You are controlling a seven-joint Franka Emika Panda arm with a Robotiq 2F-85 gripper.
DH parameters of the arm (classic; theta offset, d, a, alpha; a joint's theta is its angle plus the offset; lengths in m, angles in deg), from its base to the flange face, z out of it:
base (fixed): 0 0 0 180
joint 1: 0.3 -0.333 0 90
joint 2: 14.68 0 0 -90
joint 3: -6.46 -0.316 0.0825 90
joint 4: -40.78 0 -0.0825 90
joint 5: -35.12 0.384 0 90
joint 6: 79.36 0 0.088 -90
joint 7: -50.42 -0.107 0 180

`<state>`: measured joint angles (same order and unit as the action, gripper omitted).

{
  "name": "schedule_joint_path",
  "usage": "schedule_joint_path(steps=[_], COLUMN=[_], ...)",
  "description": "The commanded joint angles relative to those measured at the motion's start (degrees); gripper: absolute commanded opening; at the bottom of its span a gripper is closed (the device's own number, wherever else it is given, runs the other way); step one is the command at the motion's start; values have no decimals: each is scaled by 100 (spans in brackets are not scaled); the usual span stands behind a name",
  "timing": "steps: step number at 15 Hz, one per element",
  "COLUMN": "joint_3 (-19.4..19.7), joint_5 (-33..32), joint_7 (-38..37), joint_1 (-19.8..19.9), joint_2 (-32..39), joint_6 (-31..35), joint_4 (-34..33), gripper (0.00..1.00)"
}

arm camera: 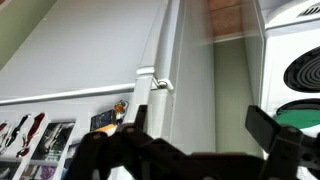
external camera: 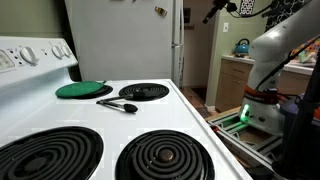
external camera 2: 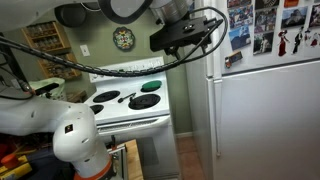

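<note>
We see the gripper (arm camera: 195,150) raised high, its jaws wide apart with nothing between them. It hangs near the top of the white refrigerator (external camera 2: 260,110), and we cannot tell whether they touch. The stove (external camera: 190,110) stands just beside the refrigerator. A green lid (external camera: 82,90) lies by the stovetop edge nearest the refrigerator, and a black utensil (external camera: 118,104) lies just beside it, toward the middle.

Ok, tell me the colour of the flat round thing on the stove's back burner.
Green. The flat round thing shows best in an exterior view.
</note>
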<state>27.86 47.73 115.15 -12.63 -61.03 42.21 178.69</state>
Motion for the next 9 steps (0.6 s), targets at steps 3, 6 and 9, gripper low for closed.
schedule_joint_path(steps=[3, 6, 9], joint_3=[-97, -70, -26], joint_5=[114, 364, 790], joint_7=[87, 210, 653], joint_1=[164, -83, -415], joint_2=[45, 74, 200], joint_6=[-32, 150, 484], joint_4=[-13, 2, 43], gripper=[100, 100, 100])
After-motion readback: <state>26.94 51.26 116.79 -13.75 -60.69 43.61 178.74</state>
